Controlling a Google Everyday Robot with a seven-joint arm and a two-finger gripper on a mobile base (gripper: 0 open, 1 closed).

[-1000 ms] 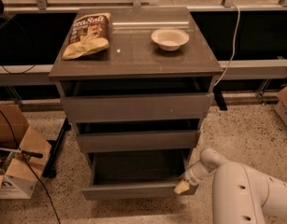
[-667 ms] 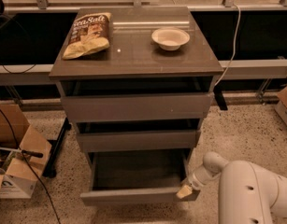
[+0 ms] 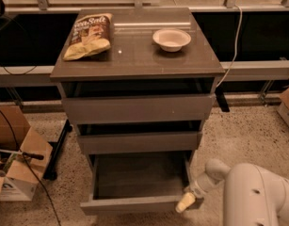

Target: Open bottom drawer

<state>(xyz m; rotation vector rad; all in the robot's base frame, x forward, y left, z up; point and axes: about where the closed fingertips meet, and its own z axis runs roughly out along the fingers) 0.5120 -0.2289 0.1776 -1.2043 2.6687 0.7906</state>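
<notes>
The bottom drawer (image 3: 130, 205) has slid further out, its grey inside showing, so the task looks nearly done. The pincer (image 3: 186, 202) sits at its front right corner; whether it grips cannot be told.

You have one view to work from. It looks down on the cabinet (image 3: 134, 60) from in front and above, steeply enough that you see its whole top and all three drawer fronts. It faces the dark rail behind the cabinet. It sits near: the cabinet fills the middle of the frame, with speckled floor on either side. The robot's arm (image 3: 257, 197) enters in front of the cabinet's right side, and the gripper (image 3: 185, 202) is at the right front corner of the bottom drawer (image 3: 130, 204).
</notes>
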